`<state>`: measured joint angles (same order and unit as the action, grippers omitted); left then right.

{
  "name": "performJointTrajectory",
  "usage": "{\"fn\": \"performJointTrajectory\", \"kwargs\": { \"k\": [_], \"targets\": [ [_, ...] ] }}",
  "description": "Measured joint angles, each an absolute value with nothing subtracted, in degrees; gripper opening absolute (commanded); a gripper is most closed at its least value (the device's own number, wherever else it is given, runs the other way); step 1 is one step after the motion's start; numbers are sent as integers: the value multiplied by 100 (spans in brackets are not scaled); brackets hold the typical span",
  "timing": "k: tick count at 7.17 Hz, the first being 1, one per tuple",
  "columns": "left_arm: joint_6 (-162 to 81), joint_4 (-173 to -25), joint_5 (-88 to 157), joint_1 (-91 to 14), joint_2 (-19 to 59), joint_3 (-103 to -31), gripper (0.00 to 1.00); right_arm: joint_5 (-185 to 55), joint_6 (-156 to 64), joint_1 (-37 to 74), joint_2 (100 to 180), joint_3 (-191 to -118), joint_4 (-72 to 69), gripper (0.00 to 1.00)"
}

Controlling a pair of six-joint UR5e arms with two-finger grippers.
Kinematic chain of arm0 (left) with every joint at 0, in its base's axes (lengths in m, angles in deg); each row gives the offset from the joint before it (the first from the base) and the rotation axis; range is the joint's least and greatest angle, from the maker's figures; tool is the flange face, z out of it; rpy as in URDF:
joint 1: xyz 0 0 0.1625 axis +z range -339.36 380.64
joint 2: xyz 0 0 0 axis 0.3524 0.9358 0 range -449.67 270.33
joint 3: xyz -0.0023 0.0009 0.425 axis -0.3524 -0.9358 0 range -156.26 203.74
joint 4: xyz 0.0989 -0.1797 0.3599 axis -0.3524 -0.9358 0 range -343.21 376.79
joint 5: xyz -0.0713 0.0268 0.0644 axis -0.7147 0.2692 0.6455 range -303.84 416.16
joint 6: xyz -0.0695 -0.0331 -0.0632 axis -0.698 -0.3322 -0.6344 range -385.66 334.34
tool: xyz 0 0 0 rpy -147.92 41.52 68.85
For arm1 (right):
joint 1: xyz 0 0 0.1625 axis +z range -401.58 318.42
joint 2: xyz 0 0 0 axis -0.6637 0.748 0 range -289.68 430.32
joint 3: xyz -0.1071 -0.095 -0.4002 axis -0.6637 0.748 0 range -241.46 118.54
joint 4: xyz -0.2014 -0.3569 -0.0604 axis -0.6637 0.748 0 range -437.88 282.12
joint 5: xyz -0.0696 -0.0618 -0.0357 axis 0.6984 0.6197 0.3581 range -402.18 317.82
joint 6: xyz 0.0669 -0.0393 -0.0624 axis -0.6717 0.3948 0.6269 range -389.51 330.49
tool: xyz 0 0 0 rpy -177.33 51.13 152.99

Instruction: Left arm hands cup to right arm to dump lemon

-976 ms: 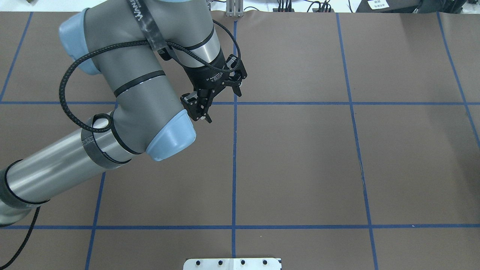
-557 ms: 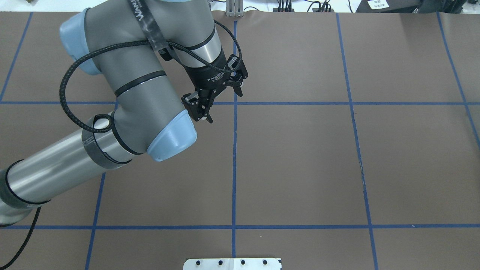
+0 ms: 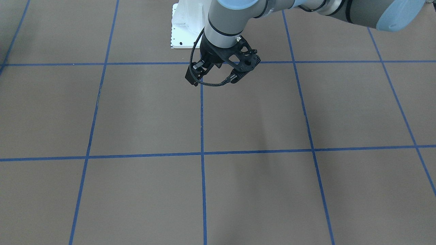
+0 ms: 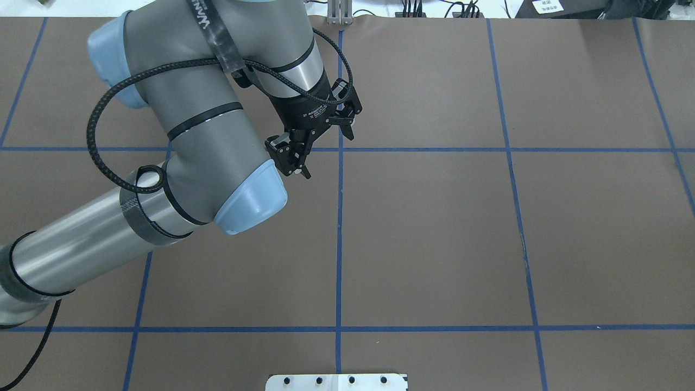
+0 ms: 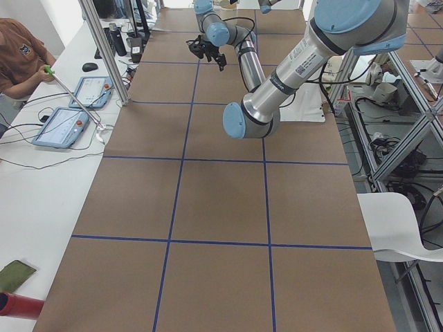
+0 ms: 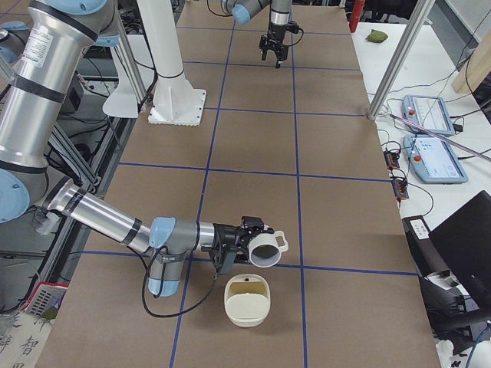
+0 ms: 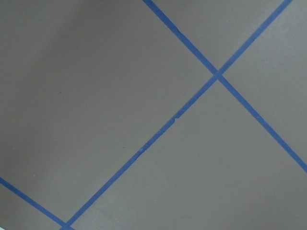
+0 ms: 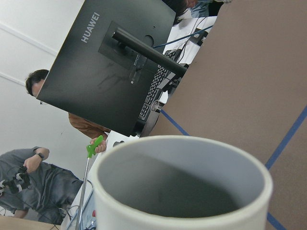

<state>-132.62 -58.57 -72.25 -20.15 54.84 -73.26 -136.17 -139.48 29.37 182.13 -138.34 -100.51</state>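
At the right end of the worktop (image 6: 345,230), the cup (image 6: 265,249): tipped on its side just above a cream bowl (image 6: 245,314), mouth turned sideways. Its grey inside looks bare in the right wrist view.
Lemon: not in the cup as far as I can see. A yellowish patch (image 6: 247,284) lies in the bowl (could be it, too small to swear to).
Right pincer (image 6: 239,242): the cup sits at its tip, but from this side view I cannot tell how its jaws are set.
Left pincer (image 4: 327,154): released, jaws spread with nothing in them, hanging over bare worktop well apart from the cup.
Risk: I'd say the tilted cup could slide out and knock the bowl if the hold is slack. Anything left inside might drop past the rim, since the mouth hangs near the bowl's edge.
Writing: HUAWEI on the back of a monitor (image 8: 115,62). The white print on the left pincer is too small to read, and the cup's lettering is out of sight.
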Motion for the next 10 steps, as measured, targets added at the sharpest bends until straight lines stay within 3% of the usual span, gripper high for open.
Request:
{"fn": "performJointTrajectory", "kwargs": {
  "k": [10],
  "targets": [
    [-13279,-5823,-7028,-1997,5548,-7329,100,-13667,-18083,3105,18018,-12590,-11672,18]
  ]
}}
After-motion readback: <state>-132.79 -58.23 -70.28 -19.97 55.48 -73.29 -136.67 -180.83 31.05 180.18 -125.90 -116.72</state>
